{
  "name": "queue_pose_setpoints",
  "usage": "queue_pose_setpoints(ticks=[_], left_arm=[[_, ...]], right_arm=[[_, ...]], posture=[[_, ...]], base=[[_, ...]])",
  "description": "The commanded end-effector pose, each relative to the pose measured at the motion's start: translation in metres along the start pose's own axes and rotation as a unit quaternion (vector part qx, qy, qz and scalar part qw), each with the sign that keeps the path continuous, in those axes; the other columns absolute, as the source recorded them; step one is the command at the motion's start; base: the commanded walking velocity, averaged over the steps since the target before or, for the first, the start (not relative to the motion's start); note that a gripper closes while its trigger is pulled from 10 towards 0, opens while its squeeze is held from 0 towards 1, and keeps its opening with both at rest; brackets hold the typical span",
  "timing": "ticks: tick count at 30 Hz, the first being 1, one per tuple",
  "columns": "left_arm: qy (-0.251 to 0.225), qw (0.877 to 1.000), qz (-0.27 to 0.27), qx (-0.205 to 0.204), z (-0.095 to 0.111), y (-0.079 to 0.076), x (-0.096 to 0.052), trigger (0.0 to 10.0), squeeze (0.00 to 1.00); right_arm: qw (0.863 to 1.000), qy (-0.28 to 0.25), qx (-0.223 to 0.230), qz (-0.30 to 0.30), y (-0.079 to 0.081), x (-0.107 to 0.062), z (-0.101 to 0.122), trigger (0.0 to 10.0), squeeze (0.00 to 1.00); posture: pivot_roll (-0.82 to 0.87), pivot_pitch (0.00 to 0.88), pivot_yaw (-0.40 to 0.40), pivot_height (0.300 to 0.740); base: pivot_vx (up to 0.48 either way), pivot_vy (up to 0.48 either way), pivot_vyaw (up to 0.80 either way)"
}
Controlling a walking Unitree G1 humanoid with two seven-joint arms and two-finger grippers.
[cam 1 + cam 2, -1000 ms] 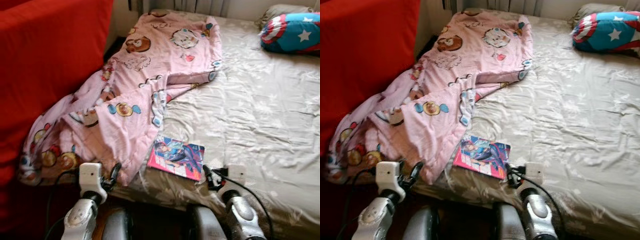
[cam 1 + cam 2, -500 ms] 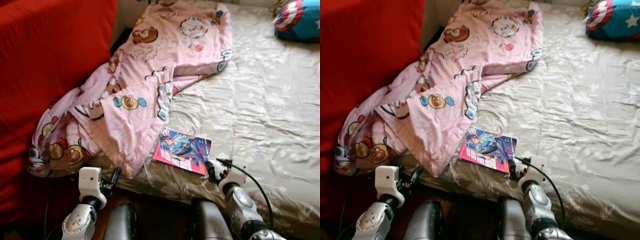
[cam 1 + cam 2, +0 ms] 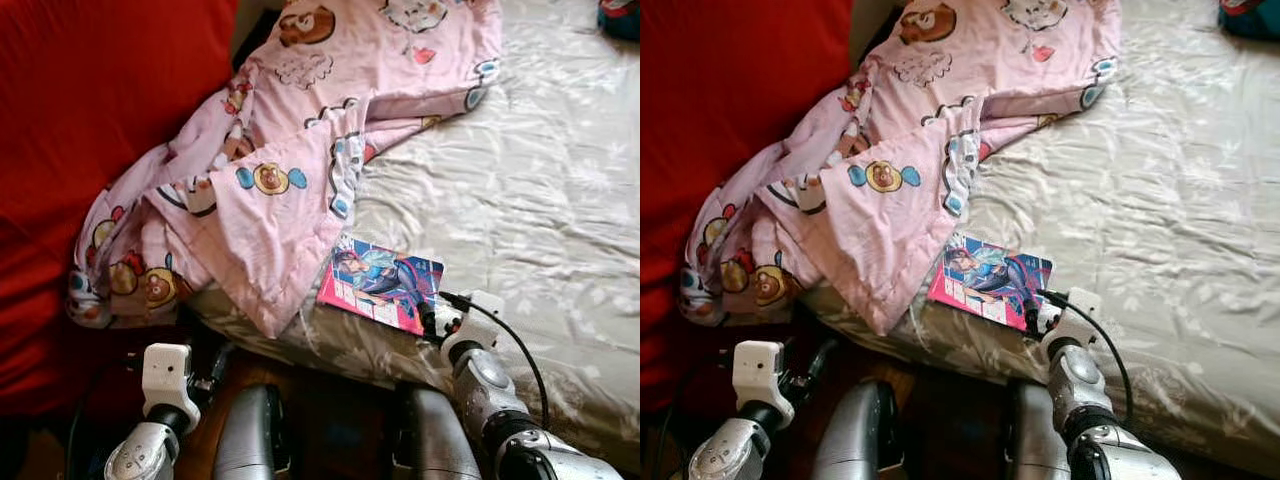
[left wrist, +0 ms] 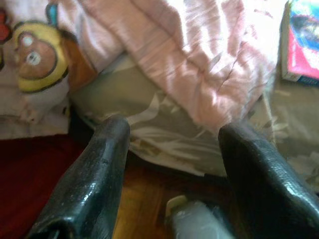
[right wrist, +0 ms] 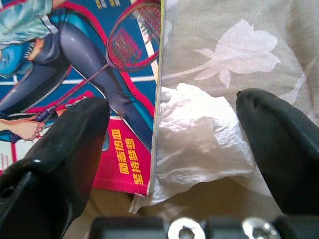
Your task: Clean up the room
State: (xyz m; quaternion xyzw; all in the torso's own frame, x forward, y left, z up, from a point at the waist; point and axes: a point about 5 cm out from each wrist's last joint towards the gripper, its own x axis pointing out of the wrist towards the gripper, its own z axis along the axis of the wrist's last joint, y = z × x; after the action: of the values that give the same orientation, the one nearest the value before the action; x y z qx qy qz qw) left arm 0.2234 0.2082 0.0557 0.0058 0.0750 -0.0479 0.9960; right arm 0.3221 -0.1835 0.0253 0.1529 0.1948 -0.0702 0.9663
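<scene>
A colourful comic book lies flat on the bed's beige floral sheet, near the front edge. A crumpled white tissue sits against the book's edge. My right gripper is open at the book's near right corner. In the right wrist view, one of its fingers is over the cover and the other over the sheet, with the tissue between them. A pink cartoon blanket is bunched on the left of the bed and spills over the edge. My left gripper is open and low, below the hanging blanket.
A large red upholstered surface stands close on the left of the bed. A blue pillow peeks in at the far right corner. Wooden floor shows under the bed's edge. The right half of the sheet is bare.
The camera has moved forward and tilted down, so the bed looks nearer. My right gripper has edged up to the book's near corner. The left gripper sits lower against the bed's side.
</scene>
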Motion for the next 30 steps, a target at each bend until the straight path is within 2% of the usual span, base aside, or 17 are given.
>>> queue_pose_setpoints(ticks=[1,8,9,10,21,30], left_arm=[[0.027,1.0,0.005,0.002,-0.009,0.003,-0.008,10.0,0.0],[0.031,0.999,0.006,0.003,-0.008,0.003,-0.01,10.0,0.0],[0.033,0.999,0.006,0.004,-0.008,0.003,-0.01,10.0,0.0],[0.033,0.999,0.006,0.004,-0.008,0.003,-0.01,10.0,0.0],[0.039,0.999,0.007,0.01,-0.009,0.004,-0.012,10.0,0.0],[0.041,0.999,0.003,0.012,-0.008,0.002,-0.012,10.0,0.0]], right_arm=[[1.0,0.019,0.012,-0.014,-0.005,-0.004,-0.012,10.0,0.0],[0.999,0.039,0.014,-0.017,-0.007,-0.007,-0.024,10.0,0.0],[0.999,0.041,0.016,-0.018,-0.007,-0.008,-0.025,0.6,0.0],[0.999,0.041,0.018,-0.018,-0.007,-0.007,-0.024,0.0,0.0],[0.999,0.034,0.021,-0.013,-0.001,-0.005,-0.021,0.0,0.0],[0.999,0.05,0.015,-0.014,-0.004,-0.01,-0.033,0.0,0.0]], posture=[[0.14,0.358,0.068,0.613],[0.14,0.355,0.073,0.613],[0.14,0.354,0.073,0.613],[0.14,0.354,0.073,0.613],[0.15,0.349,0.08,0.613],[0.15,0.348,0.083,0.613]], base=[[0.0,0.0,0.0],[0.0,0.0,0.0],[0.0,0.0,0.0],[0.0,0.0,0.0],[0.0,0.0,0.0],[0.0,0.0,0.0]])
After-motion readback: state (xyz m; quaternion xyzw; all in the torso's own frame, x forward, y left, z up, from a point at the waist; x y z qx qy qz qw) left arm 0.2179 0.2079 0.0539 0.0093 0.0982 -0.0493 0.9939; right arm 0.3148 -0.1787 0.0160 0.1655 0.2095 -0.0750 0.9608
